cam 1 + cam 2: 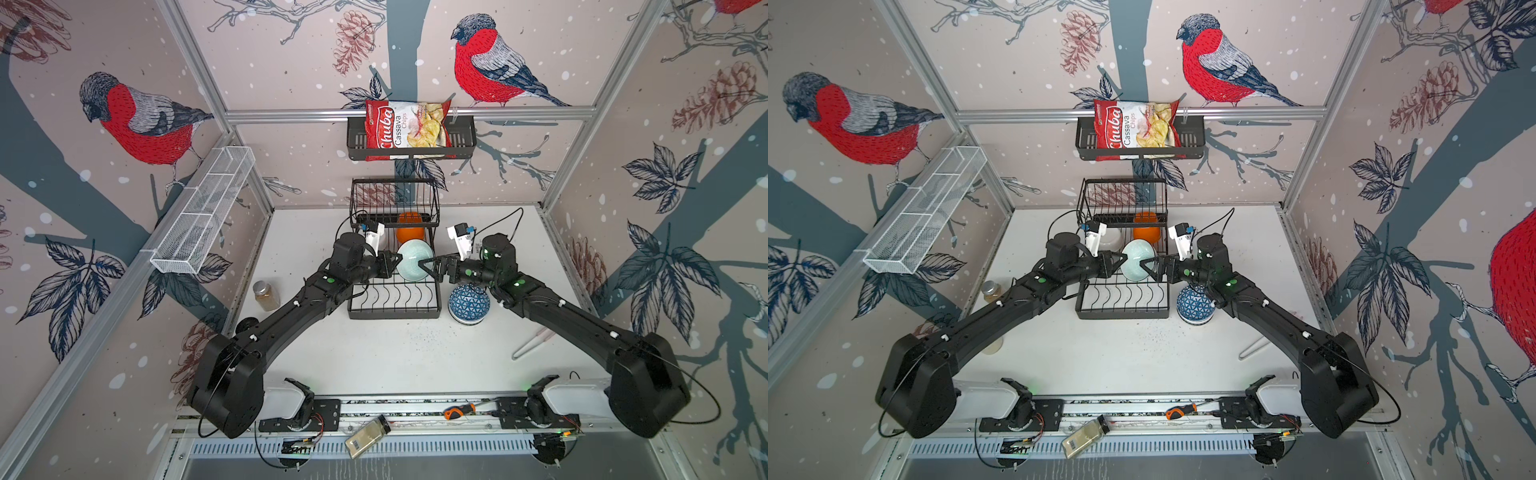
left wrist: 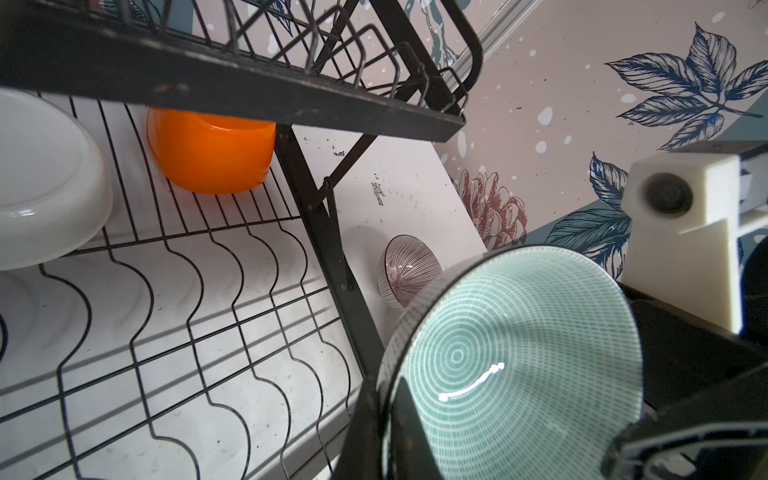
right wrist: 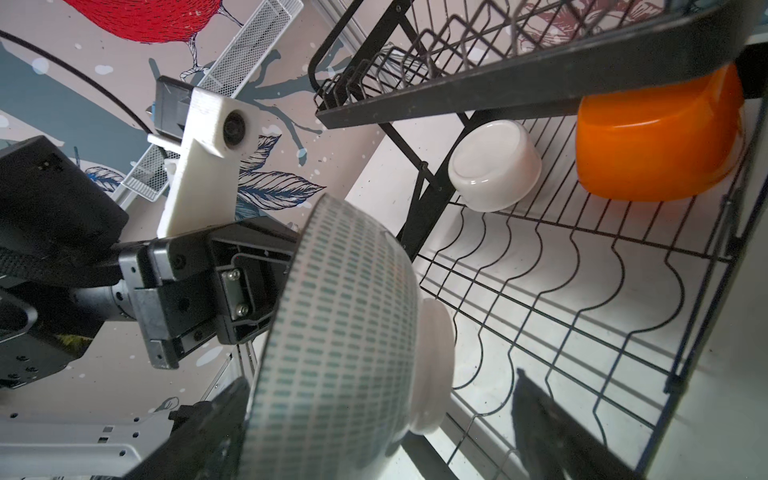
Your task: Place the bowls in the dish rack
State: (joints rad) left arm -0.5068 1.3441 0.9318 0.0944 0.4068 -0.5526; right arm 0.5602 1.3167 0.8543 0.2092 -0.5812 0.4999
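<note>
A mint-green bowl (image 1: 414, 259) (image 1: 1138, 261) hangs tipped on its side over the lower grid of the black wire dish rack (image 1: 395, 309) (image 2: 291, 104). My left gripper (image 1: 395, 264) (image 2: 388, 415) is shut on its rim, one finger inside the bowl (image 2: 511, 361) and one outside. My right gripper (image 1: 428, 268) (image 3: 374, 395) stands open, its fingers on either side of the bowl's (image 3: 340, 324) patterned outside and foot. An orange bowl (image 1: 410, 228) (image 3: 656, 145) and a white bowl (image 1: 1113, 237) (image 3: 494, 166) lie upturned on the grid under the raised basket.
A blue patterned bowl (image 1: 468, 303) sits upright on the table right of the rack, under my right arm. A brown-striped bowl (image 2: 409, 270) lies beyond the rack. A jar (image 1: 266, 295) stands left; a chips bag (image 1: 409, 129) fills the wall shelf; a white mesh trough (image 1: 203, 212) hangs on the left wall.
</note>
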